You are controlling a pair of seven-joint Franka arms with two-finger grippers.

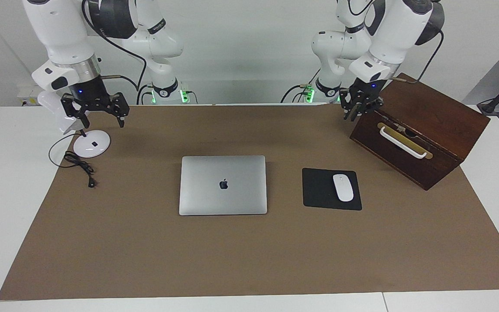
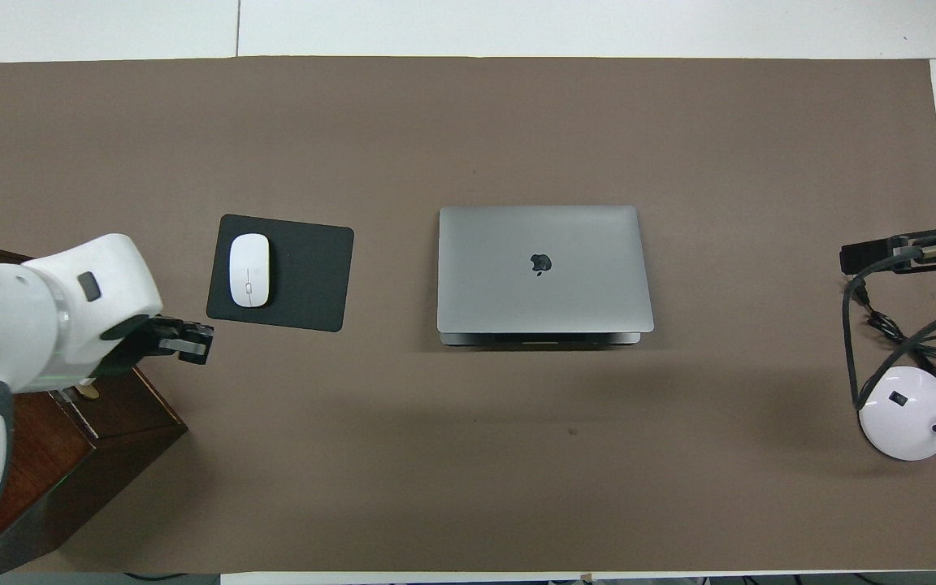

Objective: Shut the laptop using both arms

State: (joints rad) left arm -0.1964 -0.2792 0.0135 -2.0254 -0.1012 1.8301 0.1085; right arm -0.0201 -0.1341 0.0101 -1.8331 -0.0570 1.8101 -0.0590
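The thin silver-grey metal laptop lies shut on the brown-covered surface, beside the black mouse pad. The left hand hangs over the dark wooden box; its fingers are slightly parted. The right hand, fingers apart, hangs near the white lamp base.

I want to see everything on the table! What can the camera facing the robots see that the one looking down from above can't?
Only the facing view shows the arms' bases and the wooden box's white handle. Only the overhead view shows the dark strip along the laptop's edge nearest the robots. Both show the closed laptop, the white mouse on its black pad, the left gripper by the box, and the right gripper, open near the lamp base.
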